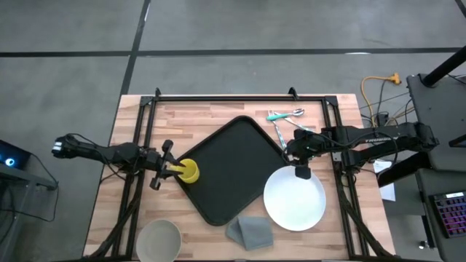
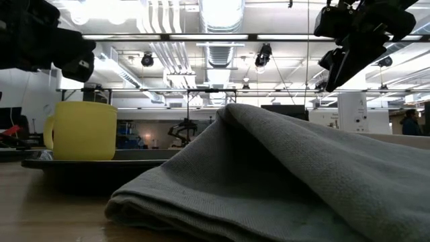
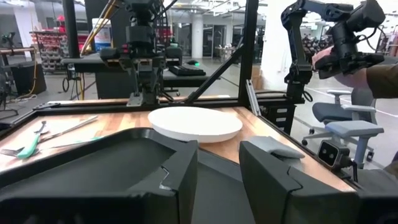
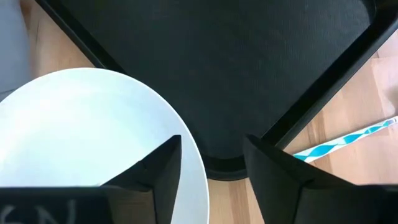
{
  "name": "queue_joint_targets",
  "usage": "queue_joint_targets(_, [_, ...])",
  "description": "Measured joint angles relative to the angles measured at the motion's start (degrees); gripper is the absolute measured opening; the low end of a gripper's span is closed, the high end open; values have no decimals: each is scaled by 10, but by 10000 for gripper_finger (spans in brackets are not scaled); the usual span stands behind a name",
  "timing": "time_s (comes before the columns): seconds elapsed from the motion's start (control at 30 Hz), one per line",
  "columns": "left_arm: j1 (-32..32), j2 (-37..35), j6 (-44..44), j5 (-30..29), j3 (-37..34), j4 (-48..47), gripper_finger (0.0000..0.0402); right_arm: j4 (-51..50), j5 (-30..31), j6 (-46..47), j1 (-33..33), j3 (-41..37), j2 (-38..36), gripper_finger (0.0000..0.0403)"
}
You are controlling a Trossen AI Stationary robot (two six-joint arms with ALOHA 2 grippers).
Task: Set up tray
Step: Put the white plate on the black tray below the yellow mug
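Black and matt, the tray (image 1: 234,169) lies skewed at the middle of the table (image 1: 211,113), one corner pointing far, another near. It looks stiff, thin and light; my judgement is that it slides easily on the wood and flexes little. The low raised rim is the only purchase, so a hold belongs on a rim edge or corner, pinched from above.

A yellow cup (image 1: 188,172) stands on the tray's left corner, so any tilt risks tipping it. The left gripper (image 1: 175,169) is at that cup with fingers (image 3: 177,180) apart. The right gripper (image 1: 301,172) hangs over the far edge of the white plate (image 1: 295,200), just right of the tray's right corner, fingers (image 4: 155,171) also apart and holding nothing.

The plate rests on the table, touching or nearly touching the tray rim. A grey cloth (image 1: 250,231) and a bowl (image 1: 159,240) lie near; cutlery (image 1: 284,116) lies far right. None of these is on the tray yet.
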Motion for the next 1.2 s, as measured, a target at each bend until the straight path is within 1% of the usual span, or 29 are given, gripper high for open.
queue_joint_targets(0.2, [0,11,0,0,0,0,105,0,0,4,0,-4,0,170])
queue_joint_targets(0.5, [0,30,0,0,0,0,105,0,-1,16,0,-36,0,173])
queue_joint_targets(0.7, [0,42,0,0,0,0,105,7,-30,23,0,-55,0,168])
queue_joint_targets(0.93, [0,54,0,0,0,0,105,10,-35,23,0,-56,0,169])
queue_joint_targets(1.07, [0,54,0,0,0,0,105,10,-35,23,0,-57,13,168])
queue_joint_targets(1.2, [0,54,0,0,0,0,105,11,-35,24,0,-57,51,166])
